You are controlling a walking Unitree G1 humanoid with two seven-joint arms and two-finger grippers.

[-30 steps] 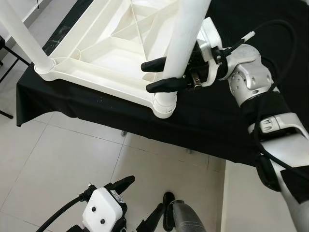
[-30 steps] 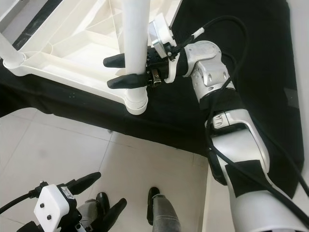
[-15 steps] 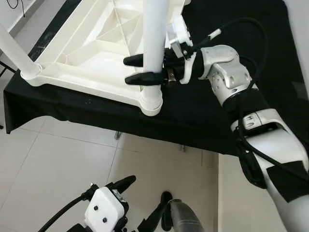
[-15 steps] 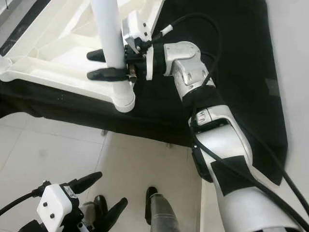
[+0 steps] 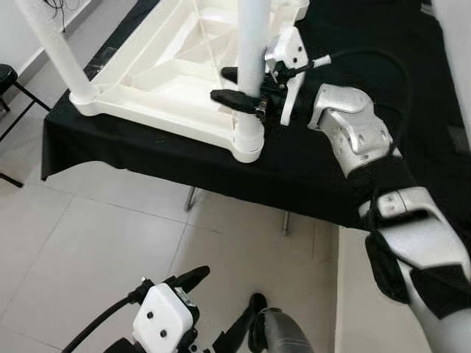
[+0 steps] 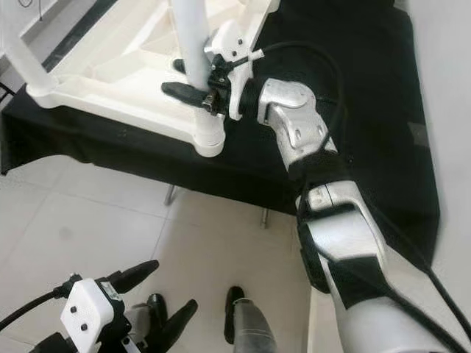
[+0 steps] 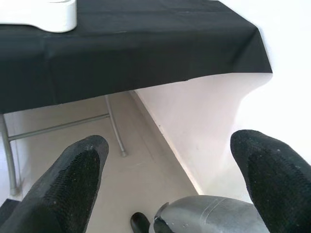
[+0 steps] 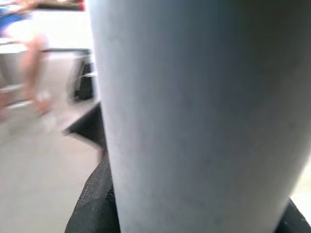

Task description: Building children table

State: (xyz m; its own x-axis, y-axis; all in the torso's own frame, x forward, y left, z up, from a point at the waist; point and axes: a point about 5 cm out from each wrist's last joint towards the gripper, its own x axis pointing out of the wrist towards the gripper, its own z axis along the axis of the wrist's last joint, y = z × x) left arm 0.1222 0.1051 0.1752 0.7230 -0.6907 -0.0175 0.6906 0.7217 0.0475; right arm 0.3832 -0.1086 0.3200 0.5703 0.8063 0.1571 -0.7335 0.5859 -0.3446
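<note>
A white plastic children's table (image 5: 169, 81) lies upside down on a black-clothed table (image 5: 309, 176). One white leg (image 5: 252, 44) stands in the near corner socket (image 5: 248, 143). My right gripper (image 5: 227, 84) is shut on this leg just above the socket, one black finger on each side. In the right wrist view the leg (image 8: 194, 111) is pressed close, with a finger (image 8: 92, 204) beside it. A second leg (image 5: 55, 44) stands in the left corner. My left gripper (image 5: 217, 309) hangs low over the floor, open and holding nothing.
The black cloth hangs over the table's front edge, with metal table legs (image 5: 190, 198) below it. White tiled floor (image 5: 96, 235) lies in front. A black stool (image 5: 7, 73) stands at far left. A blurred person (image 8: 24, 29) is in the background.
My right arm and the upturned table have shifted a little. My right gripper stays shut on the leg, which now looks more upright in its socket. The left arm is unchanged.
</note>
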